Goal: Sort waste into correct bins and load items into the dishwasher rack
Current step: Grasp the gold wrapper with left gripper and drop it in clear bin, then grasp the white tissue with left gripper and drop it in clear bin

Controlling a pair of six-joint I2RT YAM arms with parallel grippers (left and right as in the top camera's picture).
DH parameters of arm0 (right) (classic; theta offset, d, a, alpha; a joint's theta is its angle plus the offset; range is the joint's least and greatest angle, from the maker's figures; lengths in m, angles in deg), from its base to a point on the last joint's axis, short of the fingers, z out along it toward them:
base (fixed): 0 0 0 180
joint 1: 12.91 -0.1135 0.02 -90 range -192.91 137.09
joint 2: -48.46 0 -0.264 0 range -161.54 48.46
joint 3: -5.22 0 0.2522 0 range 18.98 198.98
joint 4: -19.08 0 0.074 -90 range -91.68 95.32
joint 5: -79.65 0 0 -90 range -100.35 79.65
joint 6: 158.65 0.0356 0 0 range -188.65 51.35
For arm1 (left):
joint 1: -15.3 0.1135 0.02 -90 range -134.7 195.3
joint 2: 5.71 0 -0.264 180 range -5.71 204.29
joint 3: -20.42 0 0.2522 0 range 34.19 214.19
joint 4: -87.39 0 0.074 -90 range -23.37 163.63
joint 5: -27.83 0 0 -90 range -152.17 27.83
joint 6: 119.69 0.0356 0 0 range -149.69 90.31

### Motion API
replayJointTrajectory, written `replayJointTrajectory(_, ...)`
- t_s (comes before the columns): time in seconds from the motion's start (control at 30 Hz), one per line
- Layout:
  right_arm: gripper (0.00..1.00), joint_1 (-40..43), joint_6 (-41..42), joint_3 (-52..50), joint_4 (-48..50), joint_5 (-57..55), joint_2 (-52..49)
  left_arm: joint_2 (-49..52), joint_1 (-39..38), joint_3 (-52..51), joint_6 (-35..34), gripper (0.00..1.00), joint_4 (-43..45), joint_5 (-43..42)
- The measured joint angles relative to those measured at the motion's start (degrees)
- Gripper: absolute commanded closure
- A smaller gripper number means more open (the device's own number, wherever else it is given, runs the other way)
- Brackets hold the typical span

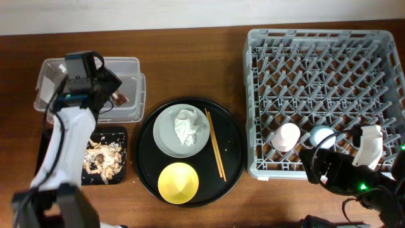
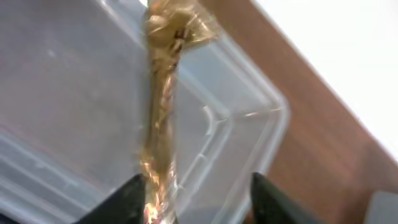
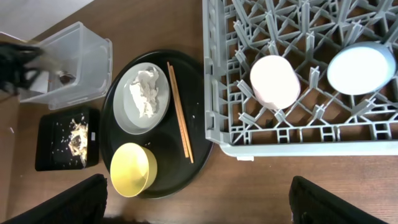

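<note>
My left gripper is open over the clear tub. The brown-and-gold wrapper hangs against its left finger, over the tub. The tissue lies on the grey-green plate. The yellow bowl and the chopsticks are beside it. Food scraps lie in the shallow black tray. The pink cup and the blue cup stand in the grey rack. My right gripper is open and empty, high above the front of the grey rack.
The plate, bowl and chopsticks sit on a large round black tray between the bins and the rack. The rack fills the right side. My left arm reaches over the shallow black tray.
</note>
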Motion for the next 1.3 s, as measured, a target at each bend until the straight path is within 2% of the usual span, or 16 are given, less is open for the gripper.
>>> replayJointTrajectory(0.1,0.07,0.0,0.0,0.0,-0.2,0.0,0.0,2.4,0.2,0.9,3.1,0.26,-2.3,-1.7)
replayJointTrajectory(0.27,0.07,0.0,0.0,0.0,-0.3,0.0,0.0,0.1,-3.2,10.5,10.9,0.25,-19.4,-8.2)
replayJointTrajectory(0.37,0.07,0.0,0.0,0.0,-0.3,0.0,0.0,-2.2,-13.0,11.4,17.7,0.15,-26.9,-8.1)
replayJointTrajectory(0.4,0.07,0.0,0.0,0.0,-0.3,0.0,0.0,-1.9,-19.6,10.8,20.0,0.13,-28.3,-6.1)
replayJointTrajectory(0.53,0.06,0.0,0.0,0.0,-0.3,0.0,0.0,2.0,-32.0,7.8,22.8,0.13,-26.1,1.9)
replayJointTrajectory(0.57,0.06,0.0,0.0,0.0,-0.3,0.0,0.0,5.8,-35.5,6.7,23.2,0.14,-25.3,3.4)
replayJointTrajectory(0.67,0.06,0.0,0.0,0.0,-0.3,0.0,0.0,12.0,-36.9,6.2,23.2,0.2,-23.3,6.0)
replayJointTrajectory(0.7,0.06,0.0,0.0,0.0,-0.3,0.0,0.0,14.4,-36.9,6.2,22.9,0.25,-22.8,6.9)
replayJointTrajectory(0.73,0.06,0.0,0.0,0.0,-0.4,0.0,0.0,16.5,-36.8,6.0,22.6,0.52,-22.5,7.6)
replayJointTrajectory(0.77,0.06,0.0,0.0,0.0,-0.4,0.0,0.0,18.1,-36.7,5.9,22.3,0.69,-22.2,8.2)
replayJointTrajectory(0.8,0.06,0.0,0.0,0.0,-0.5,0.0,0.0,19.5,-36.7,5.9,22.0,0.92,-22.0,8.5)
replayJointTrajectory(0.83,0.07,0.0,0.0,0.0,-0.5,0.0,0.0,20.4,-36.6,5.9,21.7,1.0,-22.1,8.6)
replayJointTrajectory(0.97,0.06,0.0,0.0,0.0,-0.5,0.0,0.0,20.5,-36.5,7.3,21.6,1.0,-27.7,8.3)
replayJointTrajectory(1.1,0.07,0.0,0.0,0.0,-0.5,0.0,0.0,17.6,-34.3,15.2,21.6,1.0,-35.2,10.6)
replayJointTrajectory(1.17,0.07,0.0,0.0,0.0,-0.6,0.0,0.0,12.7,-30.1,20.8,21.6,1.0,-34.9,14.7)
replayJointTrajectory(1.3,0.06,0.0,0.0,0.0,-0.9,0.0,0.0,8.5,-19.5,24.5,21.6,1.0,-28.4,19.3)
